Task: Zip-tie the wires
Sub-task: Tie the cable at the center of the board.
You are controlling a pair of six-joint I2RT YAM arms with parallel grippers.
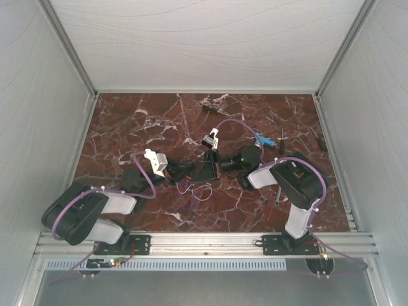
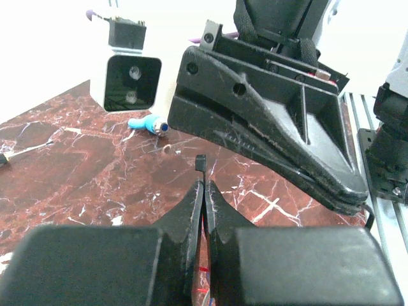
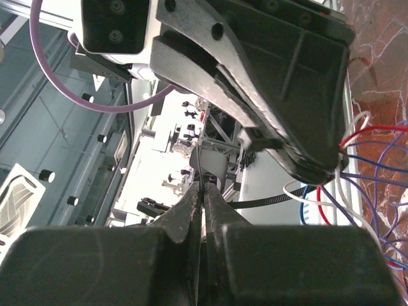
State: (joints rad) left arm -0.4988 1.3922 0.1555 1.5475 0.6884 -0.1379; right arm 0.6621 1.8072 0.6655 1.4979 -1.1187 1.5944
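- Near the middle of the red marble table (image 1: 127, 127), the two grippers are seen brought tip to tip, the left arm reaching in from the left and the right arm from the right.
- The left gripper (image 2: 204, 185) is shown with its fingers pressed together; a thin black zip tie (image 2: 200, 164) is clamped between the tips and stands upright above them.
- The right gripper (image 3: 204, 186) is likewise closed, with a thin dark strip pinched between its tips. A black strap is seen running from beside those fingers toward the wires. Whether it is the same piece as the pinched strip cannot be told.
- The wires (image 1: 194, 189) are found in the air above the marble just on the near side of the meeting fingertips, between the two grippers and slightly below them.
- In the right wrist view, the wires appear as loose loops of red, white, blue and purple at the right edge, beside and under the left gripper's black finger.
- In the left wrist view, thin red strands are glimpsed low in the slit between the closed fingers. The rest of the bundle is hidden there.
- A blue-handled tool (image 1: 263, 139) is seen lying farther back and to the right, well apart from the wires.
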